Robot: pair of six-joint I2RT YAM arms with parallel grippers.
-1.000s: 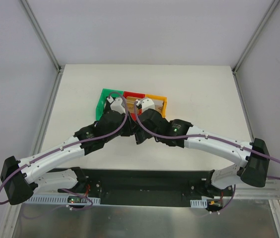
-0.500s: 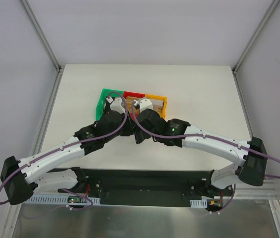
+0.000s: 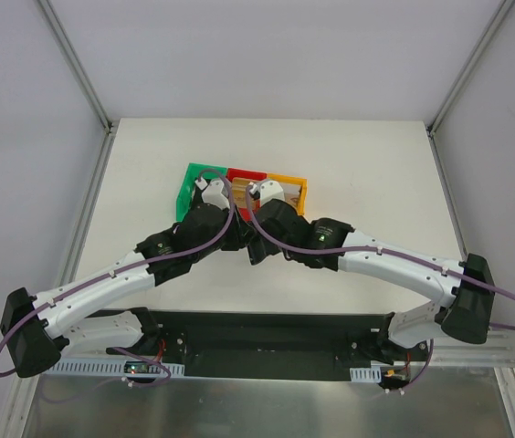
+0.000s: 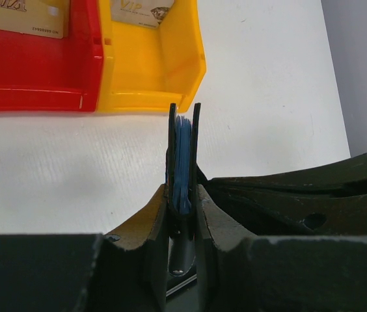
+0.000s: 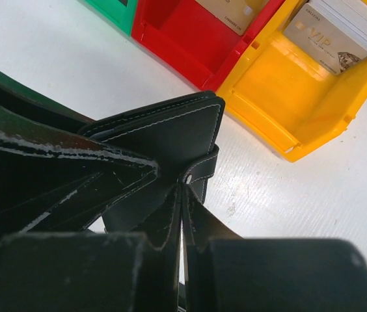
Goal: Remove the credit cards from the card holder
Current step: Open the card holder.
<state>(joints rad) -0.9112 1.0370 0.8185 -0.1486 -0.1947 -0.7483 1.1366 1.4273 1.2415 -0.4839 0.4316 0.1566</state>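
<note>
Left gripper (image 4: 185, 112) clamps the card holder (image 5: 170, 138) edge-on just before the orange bin (image 5: 281, 97), steadying it for us. Our right gripper (image 5: 182, 195) pinches its black flap, we judge to spread it. Some credit cards (image 5: 330, 32) already lie in that bin

Black card holder (image 5: 170, 136) nearly folded shut; gold credit cards (image 5: 336, 32) lean in yellow bin (image 5: 281, 97).

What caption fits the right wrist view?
Right gripper shut on the wallet, with cards lying in the red bin and yellow bin behind.
</note>
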